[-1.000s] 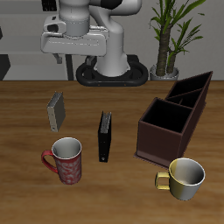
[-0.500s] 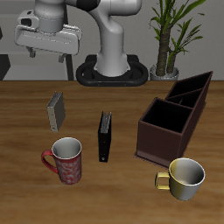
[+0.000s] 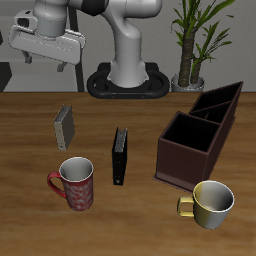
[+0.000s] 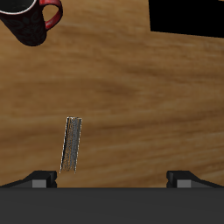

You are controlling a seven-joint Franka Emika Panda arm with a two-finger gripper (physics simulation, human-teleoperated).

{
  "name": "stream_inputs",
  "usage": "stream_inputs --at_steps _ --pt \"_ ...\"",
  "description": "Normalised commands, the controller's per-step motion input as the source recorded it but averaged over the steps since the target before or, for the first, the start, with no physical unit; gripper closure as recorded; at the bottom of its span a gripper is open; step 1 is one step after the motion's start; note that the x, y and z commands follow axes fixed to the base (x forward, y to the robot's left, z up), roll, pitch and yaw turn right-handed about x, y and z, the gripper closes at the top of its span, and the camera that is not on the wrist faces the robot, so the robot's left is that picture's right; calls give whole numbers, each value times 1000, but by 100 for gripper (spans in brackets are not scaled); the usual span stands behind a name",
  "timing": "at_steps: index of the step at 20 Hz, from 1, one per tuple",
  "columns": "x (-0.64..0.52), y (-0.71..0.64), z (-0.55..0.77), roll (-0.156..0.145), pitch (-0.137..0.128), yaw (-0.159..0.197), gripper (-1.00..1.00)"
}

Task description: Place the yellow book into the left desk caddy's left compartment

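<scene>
2 mugs (image 3: pixel 73 182) (image 3: pixel 212 203) and a black book (image 3: pixel 120 155) share the tabletop (image 3: pixel 140 215) with the yellow book (image 3: pixel 64 126); pincer (image 3: pixel 47 57) wide, empty, raised above it.

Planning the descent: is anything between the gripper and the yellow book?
Nothing visible. The gripper hangs open above the yellow book, which stands alone on bare table; the wrist view shows only wood around it. The red mug sits nearer the table's front edge.
</scene>
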Motion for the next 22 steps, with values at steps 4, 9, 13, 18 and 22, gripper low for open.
stream_inputs --at_steps 4,9,13,18,22 --pt "120 135 -318 -28 17 -2 -100" --pt "11 217 -420 -3 22 19 -100" --pt "9 126 -222 14 0 21 -100" --pt "34 97 -350 31 21 -18 -100" --pt "7 39 -432 -8 12 -18 -100"
